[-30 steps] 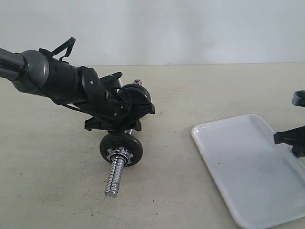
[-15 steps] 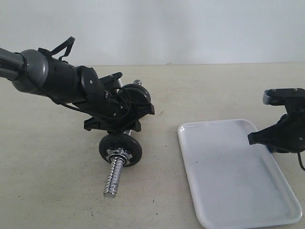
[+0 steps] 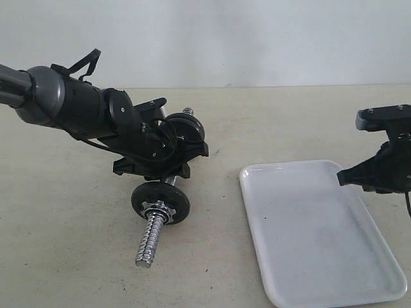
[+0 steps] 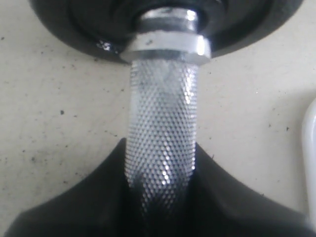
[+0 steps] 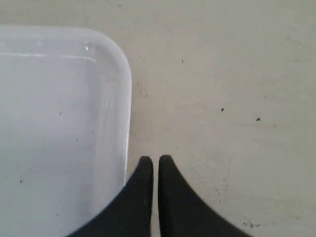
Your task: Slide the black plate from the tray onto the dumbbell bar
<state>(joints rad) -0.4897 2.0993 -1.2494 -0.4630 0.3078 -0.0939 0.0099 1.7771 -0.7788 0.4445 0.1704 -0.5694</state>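
Now right gripper [image 5: 154,163], pressed together, has eased off tray [image 3: 308,244]; left gripper [image 4: 160,207] pinches bar [image 4: 163,108].

The tray [image 3: 308,231] lies on the bench [image 3: 64,256]. Well to the tray's left lies the dumbbell bar [image 3: 148,240], with a near plate [image 3: 180,204] and a far plate [image 3: 191,128] on it. The left gripper [image 3: 160,163] sits around the bar between those plates, and the right gripper [image 5: 154,165] is just beside the tray's far right rim.
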